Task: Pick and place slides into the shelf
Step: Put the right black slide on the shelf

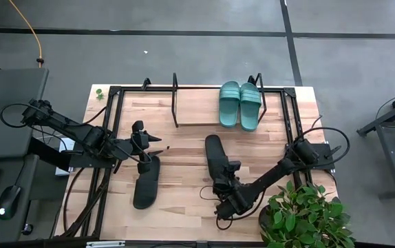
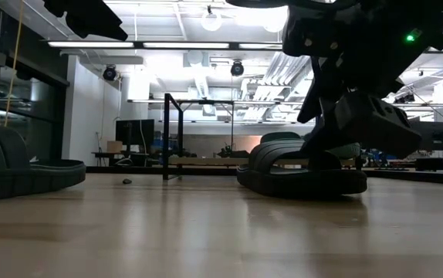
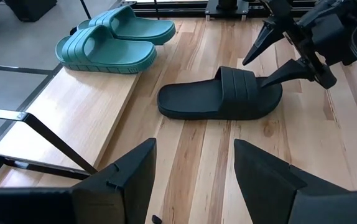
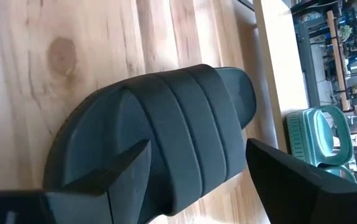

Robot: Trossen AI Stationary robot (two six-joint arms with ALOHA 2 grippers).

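right gripper [image 1: 226,184] jaws spread wide astride the strap of a black slide [image 1: 217,164] (not clamped), mid-table, long axis toward the shelf [image 1: 197,107]. right wrist view shows the strap between the fingers; high view hides it. left gripper [image 1: 149,145] jaws released, above second black slide [image 1: 146,182] on left side of table. teal slides [image 1: 239,104] paired on shelf.

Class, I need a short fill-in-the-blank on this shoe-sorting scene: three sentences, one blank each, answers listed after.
1. The two slides already on the shelf are ____ in colour.
2. The number of black slides lying on the table is ____.
3. The right gripper has its fingers open on either side of a black slide, while the left gripper is open above the ____ black slide.

Missing words: green; two; other
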